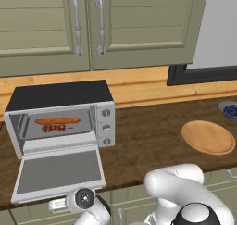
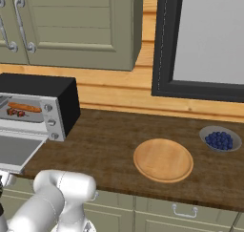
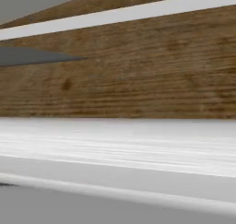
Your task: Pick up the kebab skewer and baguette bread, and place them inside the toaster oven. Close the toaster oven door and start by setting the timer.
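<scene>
The toaster oven (image 1: 60,95) (image 2: 43,88) stands on the counter's left with its door (image 1: 58,171) (image 2: 14,150) folded down flat. Inside on the rack lies the baguette bread (image 1: 58,120) (image 2: 25,107), and the kebab skewer (image 1: 54,128) (image 2: 16,113) lies just in front of it. Three knobs (image 1: 106,127) run down the oven's right side. My gripper (image 1: 55,204) hangs low, just under the front edge of the lowered door, with nothing in it. In the hand view a strip of wooden counter (image 3: 138,75) sits very close, with a pale silver band (image 3: 120,144) below it.
A round wooden plate (image 1: 208,137) (image 2: 163,160) lies on the wooden counter (image 1: 148,140) to the oven's right. Further right is a bowl of blueberries (image 2: 219,140) (image 1: 230,110). Green wall cabinets (image 1: 88,25) hang above, and a dark-framed window (image 2: 205,40) is at the right.
</scene>
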### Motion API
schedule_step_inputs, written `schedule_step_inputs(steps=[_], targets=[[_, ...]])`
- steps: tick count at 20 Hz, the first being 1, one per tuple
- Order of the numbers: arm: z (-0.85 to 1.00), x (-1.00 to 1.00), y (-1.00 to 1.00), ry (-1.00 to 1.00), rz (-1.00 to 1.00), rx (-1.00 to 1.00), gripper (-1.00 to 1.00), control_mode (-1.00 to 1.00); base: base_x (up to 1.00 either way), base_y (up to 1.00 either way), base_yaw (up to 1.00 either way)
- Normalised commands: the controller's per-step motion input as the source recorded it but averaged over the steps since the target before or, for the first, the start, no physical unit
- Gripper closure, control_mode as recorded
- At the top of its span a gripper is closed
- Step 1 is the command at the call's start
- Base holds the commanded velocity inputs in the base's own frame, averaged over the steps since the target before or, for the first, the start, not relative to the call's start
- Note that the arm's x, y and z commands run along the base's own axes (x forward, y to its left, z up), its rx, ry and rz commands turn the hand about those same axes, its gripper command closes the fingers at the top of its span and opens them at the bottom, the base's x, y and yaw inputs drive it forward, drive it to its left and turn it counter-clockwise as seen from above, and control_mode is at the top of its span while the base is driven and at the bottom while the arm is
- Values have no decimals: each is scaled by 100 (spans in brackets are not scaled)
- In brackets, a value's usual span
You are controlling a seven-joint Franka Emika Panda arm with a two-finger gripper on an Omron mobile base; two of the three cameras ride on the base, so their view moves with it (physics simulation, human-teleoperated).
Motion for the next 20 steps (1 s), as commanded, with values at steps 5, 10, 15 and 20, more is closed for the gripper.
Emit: schedule_step_inputs(steps=[5,10,15,20], targets=[[40,57,-16,-3,0,0,-100,-100,0,0,0],[54,36,-13,0,0,0,-100,-100,0,0,0],[53,47,-14,-7,0,-3,-100,-100,0,0,0],[64,49,-9,-6,0,-5,-100,-100,0,0,0]])
